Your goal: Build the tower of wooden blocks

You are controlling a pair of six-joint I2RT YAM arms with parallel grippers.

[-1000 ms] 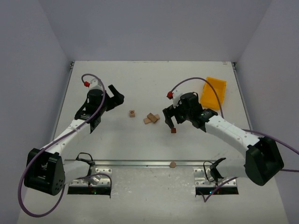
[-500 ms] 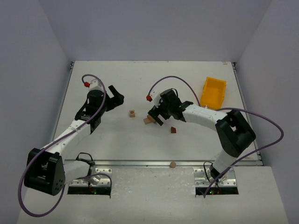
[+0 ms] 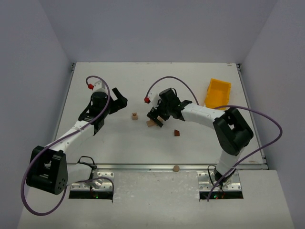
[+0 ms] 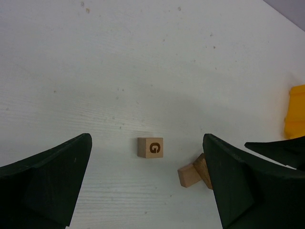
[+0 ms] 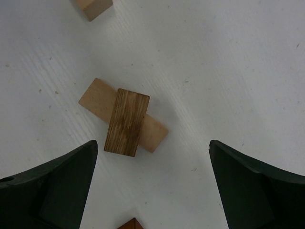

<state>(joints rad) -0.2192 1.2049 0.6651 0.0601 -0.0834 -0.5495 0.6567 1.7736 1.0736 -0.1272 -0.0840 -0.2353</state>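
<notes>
A pale-tan plank (image 5: 93, 99) lies flat on the table with a darker striped wooden piece (image 5: 127, 122) lying crosswise on it; the pair also shows in the top view (image 3: 152, 122). A small pale block marked G (image 4: 150, 147) sits apart to their left (image 3: 135, 115). A reddish-brown wedge (image 3: 177, 133) lies alone to their right, and its tip shows in the right wrist view (image 5: 132, 224). My right gripper (image 5: 152, 191) is open and empty, hovering just over the crossed pieces (image 3: 155, 116). My left gripper (image 4: 147, 186) is open and empty, short of the G block (image 3: 120, 100).
A yellow plastic bin (image 3: 218, 93) stands at the back right; its edge shows in the left wrist view (image 4: 296, 112). A small round wooden disc (image 3: 176, 168) lies near the table's front rail.
My right gripper has moved left, away from the reddish-brown wedge, to over the crossed pieces. The wedge stays on the table. My left arm has shifted slightly.
</notes>
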